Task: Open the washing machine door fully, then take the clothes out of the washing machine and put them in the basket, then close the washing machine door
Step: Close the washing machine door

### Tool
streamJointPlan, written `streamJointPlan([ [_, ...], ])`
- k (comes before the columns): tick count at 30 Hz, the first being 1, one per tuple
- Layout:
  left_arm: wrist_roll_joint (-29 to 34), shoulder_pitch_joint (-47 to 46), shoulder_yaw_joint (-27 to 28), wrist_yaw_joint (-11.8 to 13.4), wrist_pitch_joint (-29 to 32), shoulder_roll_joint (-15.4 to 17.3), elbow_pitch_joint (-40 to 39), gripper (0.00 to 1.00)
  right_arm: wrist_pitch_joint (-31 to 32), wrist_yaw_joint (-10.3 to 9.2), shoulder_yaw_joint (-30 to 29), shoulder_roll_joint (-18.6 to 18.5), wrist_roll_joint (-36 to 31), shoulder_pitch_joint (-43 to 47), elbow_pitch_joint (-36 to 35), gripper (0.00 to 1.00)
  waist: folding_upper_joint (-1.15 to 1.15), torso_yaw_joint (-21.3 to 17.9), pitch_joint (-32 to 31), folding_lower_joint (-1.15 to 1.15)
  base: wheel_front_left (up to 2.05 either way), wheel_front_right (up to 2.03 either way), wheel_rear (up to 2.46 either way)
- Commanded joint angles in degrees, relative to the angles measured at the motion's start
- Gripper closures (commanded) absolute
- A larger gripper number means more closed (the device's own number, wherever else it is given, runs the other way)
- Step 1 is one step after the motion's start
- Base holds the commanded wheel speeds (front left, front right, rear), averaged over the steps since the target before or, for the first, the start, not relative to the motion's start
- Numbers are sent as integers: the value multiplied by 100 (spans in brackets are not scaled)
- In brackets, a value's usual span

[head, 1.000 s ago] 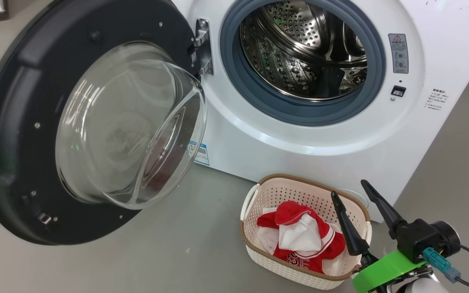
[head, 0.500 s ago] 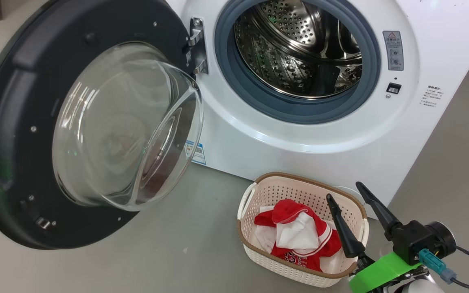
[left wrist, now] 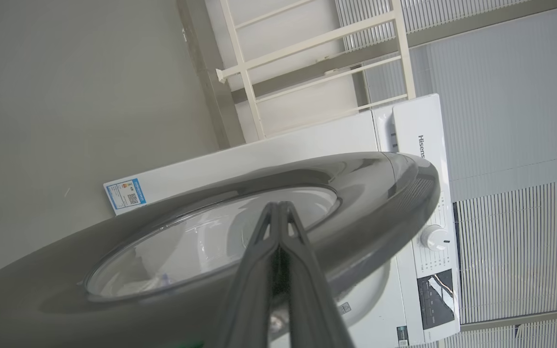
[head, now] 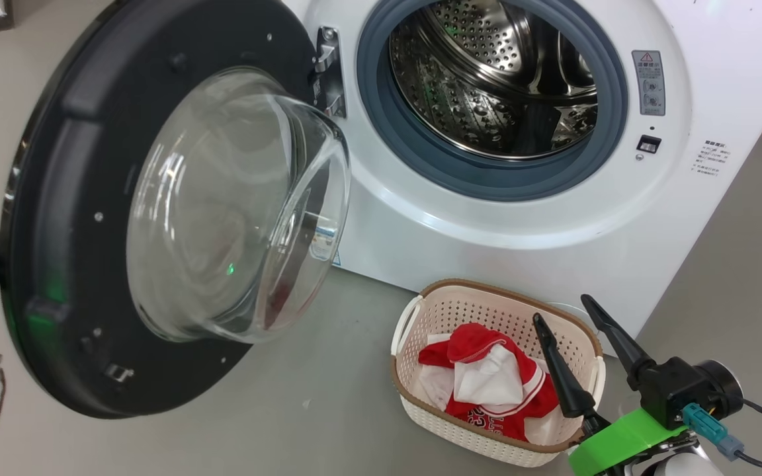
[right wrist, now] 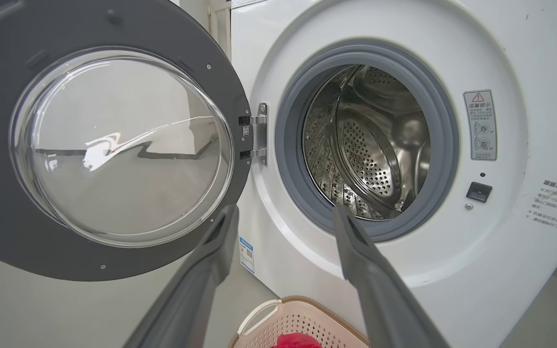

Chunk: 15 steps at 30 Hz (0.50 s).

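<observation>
The door [head: 70, 218] stood swung out on its hinge at the left of the washer [head: 421, 225], its glass bowl bulging toward the room. Behind it the grey gasket ringed the perforated steel drum [head: 487, 86].

On the floor [head: 328, 383], just before the washer's front and below the opening, sat the basket [head: 480, 287]. The clothes [head: 487, 377] lay heaped inside it, red and white, with some white lettering showing at the near side.

The right claw [head: 562, 309] hung over the basket's right end with its two fingers spread wide and nothing between them. Its own wrist view looked straight into the drum between those fingers and caught just the basket's far rim and a scrap of red at the bottom edge. It also showed the warning label [right wrist: 480, 124] right of the opening.

The left wrist view gave what the others could not: the door's glossy outer face, and the left claw [left wrist: 279, 205] lying across it with its fingers pressed tight together, gripping nothing. Whether the tips touched the door I couldn't tell. That view also took in the washer's knob [left wrist: 435, 238] and a blue sticker [left wrist: 126, 193] low on its front. From the head, a dark piece of the left arm showed past the door's outer edge.
</observation>
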Motion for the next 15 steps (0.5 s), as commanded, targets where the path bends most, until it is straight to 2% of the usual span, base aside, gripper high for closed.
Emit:
streamJointPlan([
  [1, -70, 65, 60, 6, 124, 104, -255, 100, -32, 3, 95, -7, 13, -156, -126, 0, 0, 5, 14, 0, 0, 0, 0],
  [15, -272, 861, -144, 257, 426, -589, -1813, 100, -35, 3, 60, 35, 34, -190, -141, 0, 0, -55, 72, 0, 0, 0, 0],
])
